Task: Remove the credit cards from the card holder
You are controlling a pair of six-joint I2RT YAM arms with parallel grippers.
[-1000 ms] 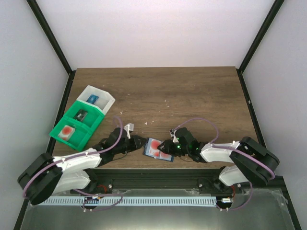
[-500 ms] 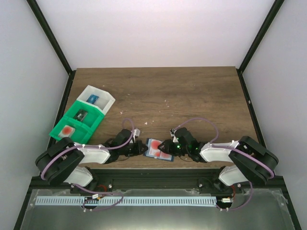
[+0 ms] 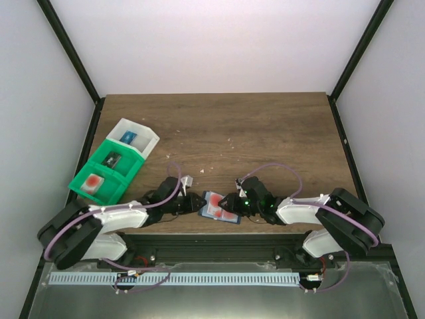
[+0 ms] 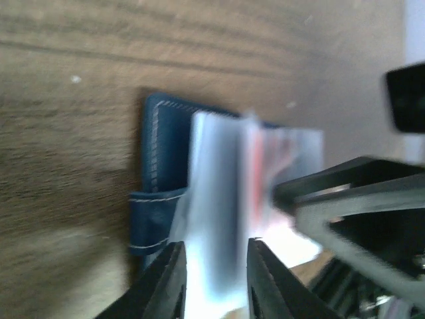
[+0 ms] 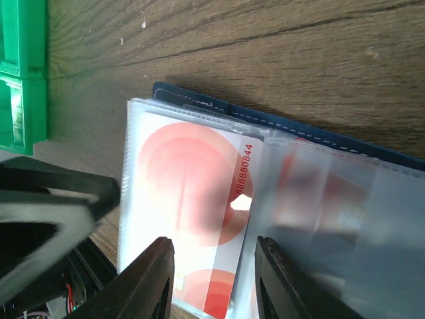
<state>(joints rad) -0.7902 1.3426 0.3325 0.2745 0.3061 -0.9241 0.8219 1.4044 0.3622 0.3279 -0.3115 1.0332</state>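
Note:
The card holder [image 3: 211,207] lies open on the wood near the front edge, a dark blue wallet [image 4: 156,174] with clear plastic sleeves. A credit card [image 5: 189,189] with red-orange circles sits in the front sleeve; a second one [image 5: 312,193] shows blurred in the sleeve behind. My left gripper [image 3: 194,203] is at the holder's left end, jaws apart with a raised sleeve [image 4: 216,219] between them. My right gripper [image 3: 229,203] is at the holder's middle, jaws apart and low over the sleeved card.
A green bin [image 3: 103,174] holding one pale card with a red blotch stands at the left, joined to a white bin [image 3: 136,136] behind it. The green bin also shows in the right wrist view [image 5: 23,66]. The table's front edge runs just below the holder.
My left arm has swung in and lowered, bringing its gripper against the holder's left end. The right arm and the holder have stayed put.

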